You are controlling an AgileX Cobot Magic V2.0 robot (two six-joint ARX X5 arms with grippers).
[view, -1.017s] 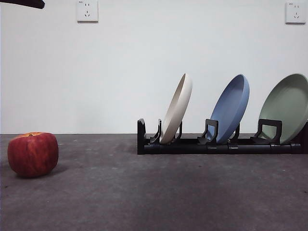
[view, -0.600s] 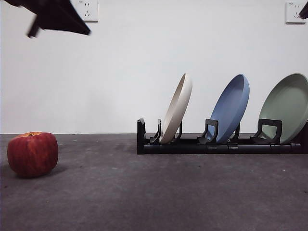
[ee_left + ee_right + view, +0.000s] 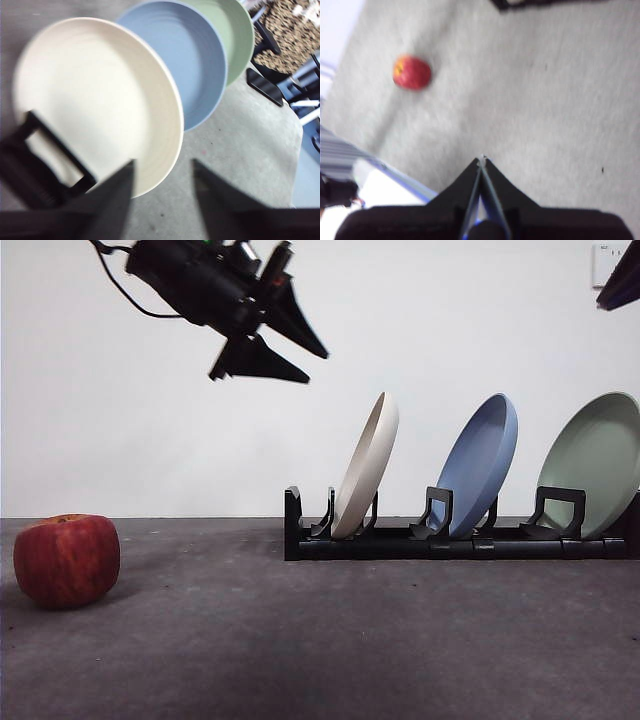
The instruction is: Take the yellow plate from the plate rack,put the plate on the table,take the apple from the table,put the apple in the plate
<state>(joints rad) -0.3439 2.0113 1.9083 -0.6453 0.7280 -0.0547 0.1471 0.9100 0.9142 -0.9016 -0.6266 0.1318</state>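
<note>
The cream yellow plate (image 3: 366, 466) stands tilted in the first slot of the black plate rack (image 3: 450, 540); it also shows in the left wrist view (image 3: 95, 100). My left gripper (image 3: 312, 363) is open, high in the air to the left of the plate; its jaws frame the plate's rim in the left wrist view (image 3: 162, 172). The red apple (image 3: 67, 560) sits on the dark grey table (image 3: 320, 640) at the far left, and shows small in the right wrist view (image 3: 412, 73). My right gripper (image 3: 482, 161) is shut, high above the table, a black tip at the top right corner (image 3: 622, 282).
A blue plate (image 3: 482, 464) and a pale green plate (image 3: 594, 462) stand in the rack's further slots, right of the cream one. A white wall rises behind the table. The table's edge and clutter beyond it show in the left wrist view (image 3: 295, 60).
My left arm has come down from the top left corner and moved right toward the cream plate. The right arm's tip shows a little larger at the top right. Plates and apple have not moved.
</note>
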